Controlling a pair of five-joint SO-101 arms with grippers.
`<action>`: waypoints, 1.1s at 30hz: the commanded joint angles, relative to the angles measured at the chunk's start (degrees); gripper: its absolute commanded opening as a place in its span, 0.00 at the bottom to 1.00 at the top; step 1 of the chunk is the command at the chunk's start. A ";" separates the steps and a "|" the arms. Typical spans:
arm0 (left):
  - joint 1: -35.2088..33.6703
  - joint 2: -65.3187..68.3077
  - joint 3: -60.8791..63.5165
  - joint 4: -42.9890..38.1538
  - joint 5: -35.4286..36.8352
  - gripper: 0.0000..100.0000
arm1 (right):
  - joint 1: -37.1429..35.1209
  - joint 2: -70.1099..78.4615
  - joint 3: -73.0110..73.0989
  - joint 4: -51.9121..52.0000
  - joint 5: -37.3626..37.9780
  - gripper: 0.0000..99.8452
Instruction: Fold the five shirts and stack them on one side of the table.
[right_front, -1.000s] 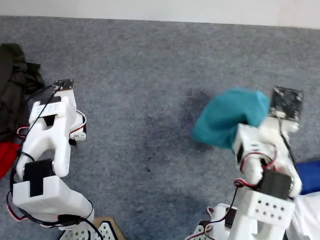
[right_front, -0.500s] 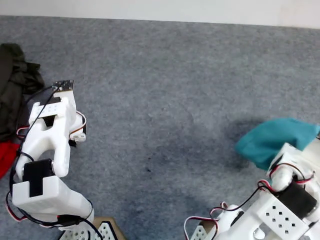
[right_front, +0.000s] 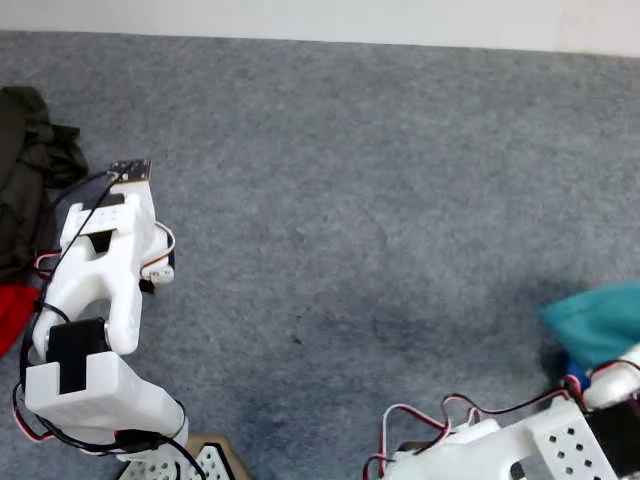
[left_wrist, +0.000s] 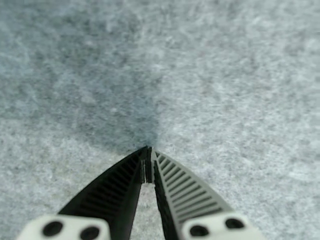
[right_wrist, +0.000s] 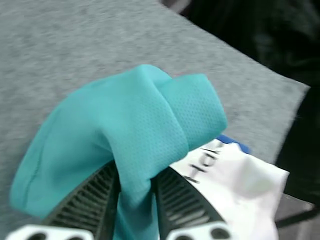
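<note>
We're reading the teal shirt (right_wrist: 125, 145) as light, thin, floppy mesh knit: no stiffness, so it's sagging and bunching wherever it's pinched, and probably sliding a bit on itself. We're judging a hem or shoulder edge as the better place to grab when a flat lay-down is needed, since a mid-cloth pinch is just giving us a wad. The right gripper (right_wrist: 137, 172) is clamping a folded-over bunch of it, with the jaws nearly together, only a narrow strip of cloth between them and the rest ballooning out past the tips. In the high view that shirt (right_front: 600, 320) is held up above the grey table at the right edge, next to the right arm's base. A white shirt (right_wrist: 235, 185) and a sliver of a blue shirt (right_wrist: 232, 142) are lying just beside it; we can't tell whether the teal one is touching them. The left gripper (left_wrist: 149, 155) is pinched together on nothing, tips meeting and pointing at bare table, well apart from the teal shirt. Dark clothes (right_front: 25, 160) and a red garment (right_front: 12, 310) are waiting at the left edge
</note>
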 joint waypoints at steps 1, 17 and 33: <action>1.01 -0.31 0.04 -0.44 0.18 0.01 | 5.67 -0.92 -0.92 -2.15 5.36 0.01; 1.01 -0.31 0.13 -0.44 0.18 0.01 | 18.95 -1.01 24.66 -25.27 26.55 0.01; 1.01 -0.31 0.04 -0.53 0.09 0.01 | 19.03 -1.45 17.71 -28.18 22.86 0.28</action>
